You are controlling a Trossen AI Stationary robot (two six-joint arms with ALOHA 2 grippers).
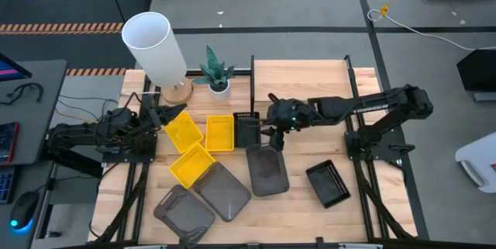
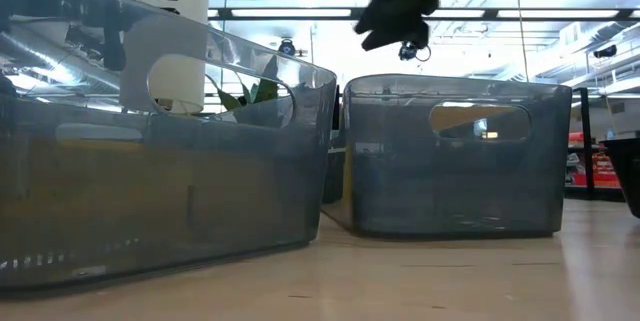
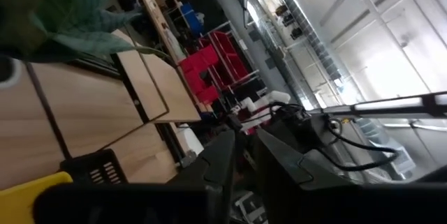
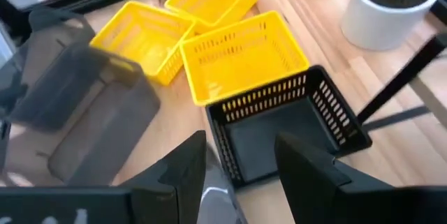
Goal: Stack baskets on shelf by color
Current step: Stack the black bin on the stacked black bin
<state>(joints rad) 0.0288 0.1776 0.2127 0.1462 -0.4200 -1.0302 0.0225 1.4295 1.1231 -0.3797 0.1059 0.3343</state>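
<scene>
The right gripper [image 1: 277, 129] has its jaws open with nothing between them; it hangs above the black basket [image 1: 246, 129] that sits at the shelf's [image 1: 310, 86] front left edge. The left gripper [image 1: 163, 117] is at the table's left side, beside a yellow basket [image 1: 184, 131]; its jaws are slightly open.

Two more yellow baskets [image 1: 220, 133] [image 1: 191, 164] lie close by, the first touching the black basket. Three grey baskets [image 1: 267, 170] [image 1: 222, 191] [image 1: 184, 212] lie on the wooden tabletop [image 1: 380, 202] toward the front, and another black basket [image 1: 328, 183] lies apart to the right.

Behind are a white cylinder [image 1: 155, 47] and a small potted plant [image 1: 217, 74]. The floor [image 1: 310, 1] is grey with cables. The low view shows ceiling lights [image 2: 400, 13] and red shelving [image 2: 590, 166] in the room.
</scene>
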